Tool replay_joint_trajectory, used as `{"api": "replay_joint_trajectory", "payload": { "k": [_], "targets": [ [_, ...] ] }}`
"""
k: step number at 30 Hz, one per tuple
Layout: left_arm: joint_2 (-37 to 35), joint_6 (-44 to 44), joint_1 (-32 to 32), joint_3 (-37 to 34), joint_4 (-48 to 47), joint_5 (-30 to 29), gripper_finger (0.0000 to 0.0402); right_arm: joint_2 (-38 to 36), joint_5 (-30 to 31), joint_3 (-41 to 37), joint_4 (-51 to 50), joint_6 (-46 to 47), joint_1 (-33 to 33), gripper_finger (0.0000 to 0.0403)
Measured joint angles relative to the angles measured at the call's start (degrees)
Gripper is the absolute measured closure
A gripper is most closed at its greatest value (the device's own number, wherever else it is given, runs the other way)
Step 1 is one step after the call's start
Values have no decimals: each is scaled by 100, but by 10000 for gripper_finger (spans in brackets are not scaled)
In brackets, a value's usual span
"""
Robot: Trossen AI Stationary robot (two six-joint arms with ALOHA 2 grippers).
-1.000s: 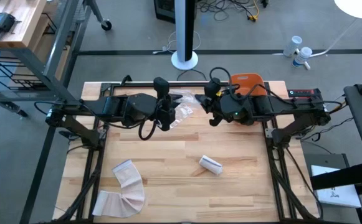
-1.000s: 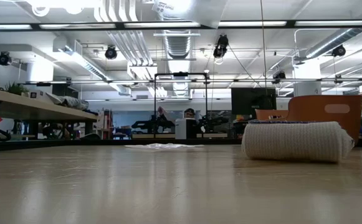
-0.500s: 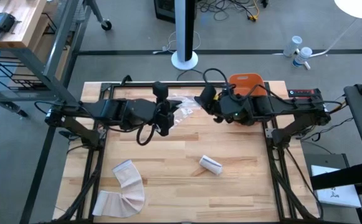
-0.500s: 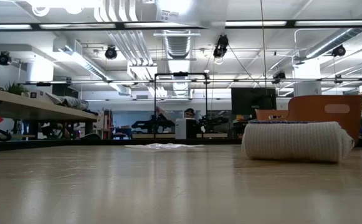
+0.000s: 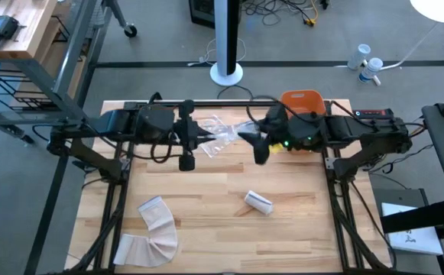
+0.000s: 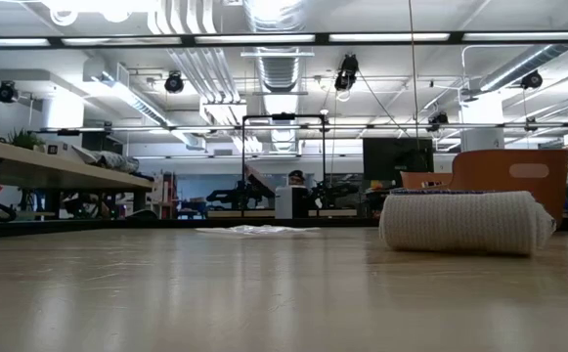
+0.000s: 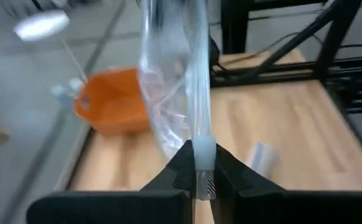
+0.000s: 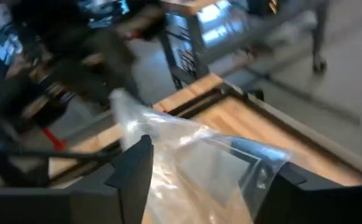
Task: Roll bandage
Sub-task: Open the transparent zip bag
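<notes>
A clear plastic bag point(image 5: 220, 131) is held up over the far middle of the table between my two grippers. My left gripper point(image 5: 200, 136) comes from the left and is shut on the bag point(image 7: 174, 93). My right gripper point(image 5: 246, 137) comes from the right and stands open, with the bag's other end point(image 8: 187, 149) between its fingers. A rolled bandage point(image 5: 258, 202) lies on its side in the table's middle, big in the low view point(image 6: 464, 223). An unrolled bandage strip point(image 5: 153, 229) lies curved at the near left. My left gripper pinches the bag's thickened edge strip point(image 7: 204, 151) between its two fingers. The fingers come about level from the table's left. The bag stretches away from the fingertips, clear of the table. My right gripper's open fingers point(image 8: 137, 162) stand on either side of the bag; whether they touch it I cannot tell.
An orange bin point(image 5: 302, 100) stands at the far edge behind my right arm, and shows in the left wrist view too point(image 7: 109, 109). A flat, crumpled clear sheet point(image 6: 254, 231) shows at the table's far side in the low view. Bare wood lies around the roll.
Both wrists have rolled about their own lines. My left gripper and my right gripper have shifted a little toward the near edge. The bag between them now stretches farther toward the left. The bandages have kept still.
</notes>
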Motion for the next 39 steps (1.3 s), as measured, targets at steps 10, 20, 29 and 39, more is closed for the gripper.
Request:
{"api": "replay_joint_trajectory", "payload": {
  "k": [10, 20, 29, 39],
  "targets": [
    [66, -1105, 604, 0, -201, 1709, 384, 531, 70, 283, 643, -1564, 130, 160],
    [-434, -853, 623, 153, -835, 1632, 379, 486, -115, 886, -2042, 476, 3, 158],
    [-479, -788, 766, 146, -975, 1491, 392, 697, -551, 1831, -1102, -1359, 66, 147],
    [-6, -960, 740, 138, -679, 2613, 380, 1978, -865, 2613, -1179, -2683, -84, 196]
  ]
}}
